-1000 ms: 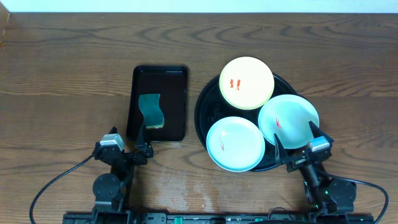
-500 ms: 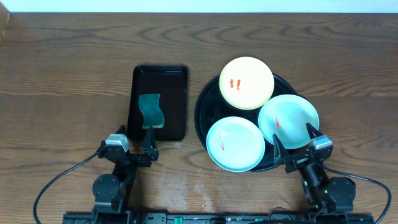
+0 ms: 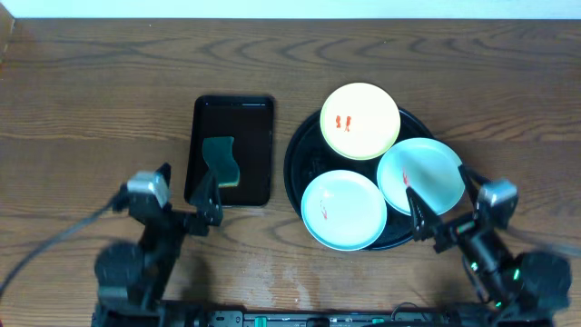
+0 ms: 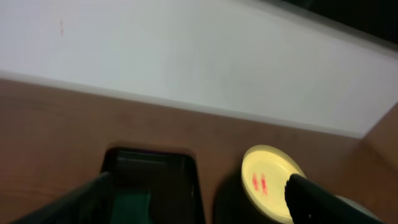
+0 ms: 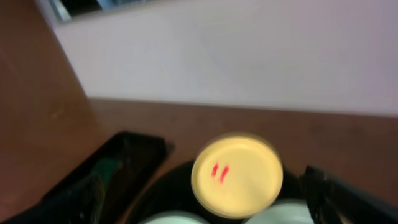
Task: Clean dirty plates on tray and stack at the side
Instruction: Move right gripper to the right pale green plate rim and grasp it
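Three plates sit on the round black tray (image 3: 297, 168) on a wooden tabletop (image 3: 91, 82), none yet stacked at the side. The pale yellow plate (image 3: 359, 121) lies at the tray's far edge, overhanging the rim, with two short red smears left of its centre. The right mint plate (image 3: 421, 177) occupies the tray's right side. The near mint plate (image 3: 343, 210) fills the tray's near-left part, its edge meeting its neighbour's. Each mint plate appears to carry a small red mark, though from overhead these are too small to describe.

Just left of the tray, a smaller rectangular black tray (image 3: 256, 136) holds a green sponge (image 3: 221, 162). The left gripper (image 3: 188, 177) is poised well left of the round tray, by the rectangular tray's near-left corner, fingers spread wide. The right gripper (image 3: 438, 189) stands at the round tray's near-right rim, also splayed. One finger is over the right mint plate and the other lies past the right plate's outer edge. Neither finger touches a plate. Both arms are blurred in the overhead view.

From each wrist camera, the yellow plate shows ahead between two dark, widely parted fingers (image 4: 68, 202).
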Motion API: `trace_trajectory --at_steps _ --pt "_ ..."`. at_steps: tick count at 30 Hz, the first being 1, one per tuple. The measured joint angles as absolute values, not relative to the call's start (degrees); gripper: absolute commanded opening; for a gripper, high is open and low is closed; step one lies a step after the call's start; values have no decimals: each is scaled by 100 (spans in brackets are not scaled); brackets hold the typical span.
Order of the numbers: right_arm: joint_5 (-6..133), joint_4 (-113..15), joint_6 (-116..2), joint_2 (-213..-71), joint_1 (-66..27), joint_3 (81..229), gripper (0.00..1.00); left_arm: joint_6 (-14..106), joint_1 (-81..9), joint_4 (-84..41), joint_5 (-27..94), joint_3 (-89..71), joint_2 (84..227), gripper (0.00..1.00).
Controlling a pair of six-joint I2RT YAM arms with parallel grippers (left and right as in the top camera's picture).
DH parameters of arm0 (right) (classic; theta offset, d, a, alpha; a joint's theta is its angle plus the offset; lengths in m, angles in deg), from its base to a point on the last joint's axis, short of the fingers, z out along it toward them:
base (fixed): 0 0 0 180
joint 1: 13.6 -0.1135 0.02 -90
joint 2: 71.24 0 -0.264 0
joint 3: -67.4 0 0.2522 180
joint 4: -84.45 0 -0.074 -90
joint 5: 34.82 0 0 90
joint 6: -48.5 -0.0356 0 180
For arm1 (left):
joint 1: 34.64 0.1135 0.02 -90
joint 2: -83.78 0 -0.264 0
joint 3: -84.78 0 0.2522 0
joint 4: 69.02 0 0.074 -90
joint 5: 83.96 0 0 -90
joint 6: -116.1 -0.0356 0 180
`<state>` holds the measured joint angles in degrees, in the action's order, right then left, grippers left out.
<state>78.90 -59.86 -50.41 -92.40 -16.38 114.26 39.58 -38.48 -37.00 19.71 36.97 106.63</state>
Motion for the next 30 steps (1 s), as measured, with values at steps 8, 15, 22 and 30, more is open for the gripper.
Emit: trace_trajectory --at_steps 8,15,22,30 --pt "7936 -3341 -4997 -12254 -1638 14014 99 3960 -3850 -1088 2334 1409 13039 88" --pt "8218 -2847 -4997 -13741 -1638 14679 73 3962 -4191 -277 2939 1011 14114 88" --pt "8216 -2038 -5004 -14702 -1781 14552 63 3962 -5000 -44 2965 1011 14693 88" --pt "7540 -2832 -5410 -15428 -2629 13389 48 4043 -5347 -26 1735 1011 14781 88"
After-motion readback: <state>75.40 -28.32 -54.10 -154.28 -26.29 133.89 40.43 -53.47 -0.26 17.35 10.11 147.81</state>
